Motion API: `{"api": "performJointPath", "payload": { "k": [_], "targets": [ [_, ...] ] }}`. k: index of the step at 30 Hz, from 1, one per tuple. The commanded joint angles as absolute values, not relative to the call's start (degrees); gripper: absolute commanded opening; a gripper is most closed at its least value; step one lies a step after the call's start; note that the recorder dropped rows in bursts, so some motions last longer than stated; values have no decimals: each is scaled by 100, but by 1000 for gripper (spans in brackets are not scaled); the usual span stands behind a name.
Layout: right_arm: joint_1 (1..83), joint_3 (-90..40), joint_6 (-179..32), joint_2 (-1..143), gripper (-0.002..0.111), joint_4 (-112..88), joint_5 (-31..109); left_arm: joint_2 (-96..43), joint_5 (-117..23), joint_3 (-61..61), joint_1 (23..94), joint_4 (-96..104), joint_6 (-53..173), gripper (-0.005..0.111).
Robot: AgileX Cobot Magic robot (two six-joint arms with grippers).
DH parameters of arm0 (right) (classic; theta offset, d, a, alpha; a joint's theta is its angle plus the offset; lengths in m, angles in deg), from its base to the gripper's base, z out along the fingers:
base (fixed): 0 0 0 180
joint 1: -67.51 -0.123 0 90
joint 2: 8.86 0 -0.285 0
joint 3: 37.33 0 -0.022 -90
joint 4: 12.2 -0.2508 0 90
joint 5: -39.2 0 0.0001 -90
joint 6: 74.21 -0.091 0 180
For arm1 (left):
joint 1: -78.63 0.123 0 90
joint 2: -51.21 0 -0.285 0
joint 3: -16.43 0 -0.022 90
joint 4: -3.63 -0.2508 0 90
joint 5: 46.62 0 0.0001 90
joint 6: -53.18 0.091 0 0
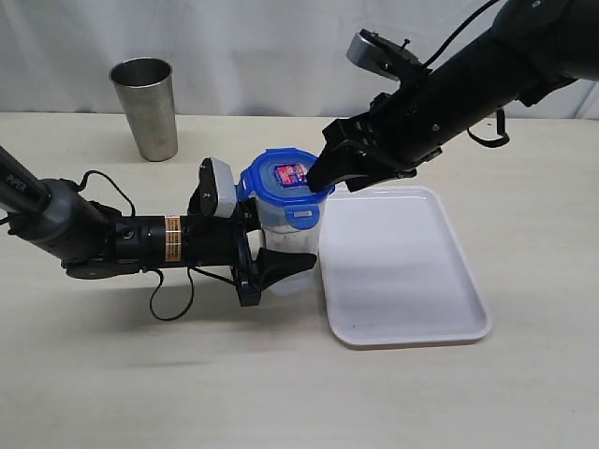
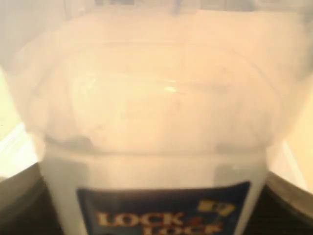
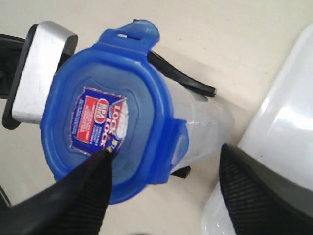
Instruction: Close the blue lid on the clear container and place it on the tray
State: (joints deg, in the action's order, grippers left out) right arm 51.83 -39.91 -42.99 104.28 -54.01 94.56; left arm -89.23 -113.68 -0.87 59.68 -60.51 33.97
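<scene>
The clear container point(image 1: 292, 236) stands upright on the table just left of the tray point(image 1: 412, 309). My left gripper point(image 1: 279, 254) is shut on its lower body, and its printed label point(image 2: 164, 213) shows at the bottom of the left wrist view. The blue lid point(image 1: 284, 178) sits on the container's mouth with its red-blue sticker point(image 3: 100, 121) facing up. One flap point(image 3: 143, 30) sticks outward. My right gripper point(image 1: 323, 178) hovers open over the lid's tray side. One fingertip point(image 3: 100, 159) rests at the sticker's edge; the other finger point(image 3: 259, 188) hangs over the tray point(image 3: 283, 127).
A steel cup point(image 1: 146, 108) stands at the back left of the table. The white tray lies right of the container, with nothing on it. A white curtain backs the table.
</scene>
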Motion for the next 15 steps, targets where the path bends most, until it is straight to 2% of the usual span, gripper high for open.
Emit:
{"api": "performJointPath", "payload": {
  "k": [1,11,15],
  "targets": [
    [5170,-4010,-4054,10306,60,-5418,9615,-8916,-11248,-62,5939,-6061,3363,0],
    [5034,-4451,-3206,9564,60,-5523,9474,-8916,-11234,-62,5939,-6060,3363,0],
    [4545,-4447,-2277,9237,50,-5056,9641,-8916,-11234,-62,5939,-6047,3363,0]
  ]
}}
